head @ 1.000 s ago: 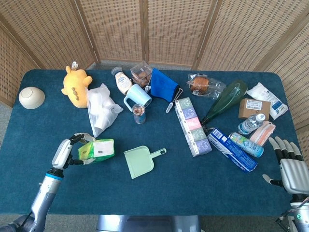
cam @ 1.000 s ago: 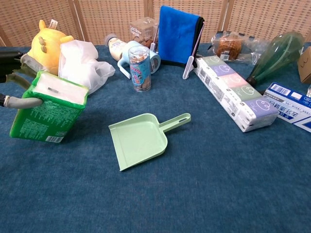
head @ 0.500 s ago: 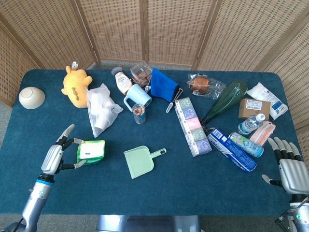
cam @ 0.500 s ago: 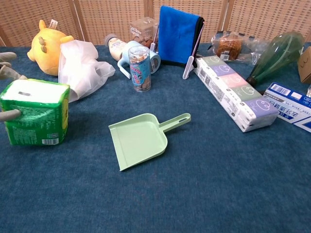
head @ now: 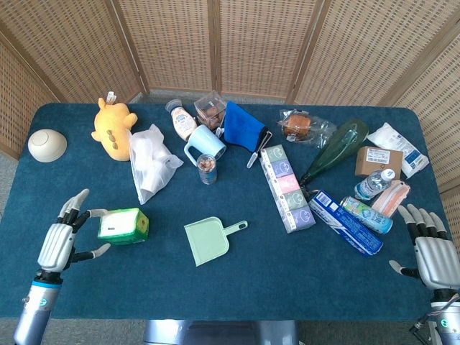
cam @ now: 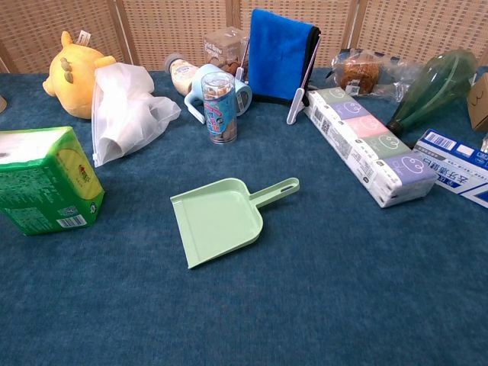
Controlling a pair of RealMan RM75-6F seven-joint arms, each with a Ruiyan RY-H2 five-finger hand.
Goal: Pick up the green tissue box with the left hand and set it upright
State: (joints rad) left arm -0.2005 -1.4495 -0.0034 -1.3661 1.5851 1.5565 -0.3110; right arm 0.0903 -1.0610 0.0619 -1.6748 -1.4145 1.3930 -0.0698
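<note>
The green tissue box [head: 123,226] stands upright on the table [head: 237,287], to the left of the green dustpan [head: 208,241]. Just beside the box, the left hand [head: 59,243] is spread wide and holds nothing. Far right of the dustpan, the right hand [head: 433,251] is also spread, empty.

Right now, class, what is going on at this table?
A two-armed robot sits at a cluttered blue table. The green tissue box stands on the cloth, its white opening facing up. The left hand is beside it with fingers spread, holding nothing; whether a fingertip touches the box is unclear. The right hand rests open at the far right, idle. A green dustpan lies nearby.
</note>
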